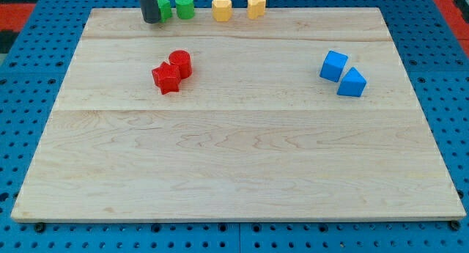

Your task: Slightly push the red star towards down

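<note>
Tip [152,21] of my dark rod, which carries no pincer to open or close, sits at the wooden board's [234,165] top edge beside a green block [164,8], with the red star-shaped block [166,78] below it, slightly rightward, touching the red cylinder [180,63].
</note>
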Controlling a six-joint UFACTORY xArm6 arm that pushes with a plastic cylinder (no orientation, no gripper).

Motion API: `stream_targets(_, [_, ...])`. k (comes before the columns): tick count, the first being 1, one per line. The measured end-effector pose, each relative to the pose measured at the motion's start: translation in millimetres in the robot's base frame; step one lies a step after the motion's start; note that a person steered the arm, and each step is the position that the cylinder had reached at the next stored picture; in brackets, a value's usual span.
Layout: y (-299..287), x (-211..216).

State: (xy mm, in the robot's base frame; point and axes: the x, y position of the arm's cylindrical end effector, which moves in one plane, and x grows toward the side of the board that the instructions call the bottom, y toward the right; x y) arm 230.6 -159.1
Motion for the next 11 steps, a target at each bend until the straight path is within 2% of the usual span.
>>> stream_targets(1, [-1.2, 10.9])
stream_targets(5, [-1.0, 3.0])
stream_targets(7, [-32.2, 33.2])
stream_targets(8, [-34.9, 33.6])
stream_targets(11, [-29.1, 114.9])
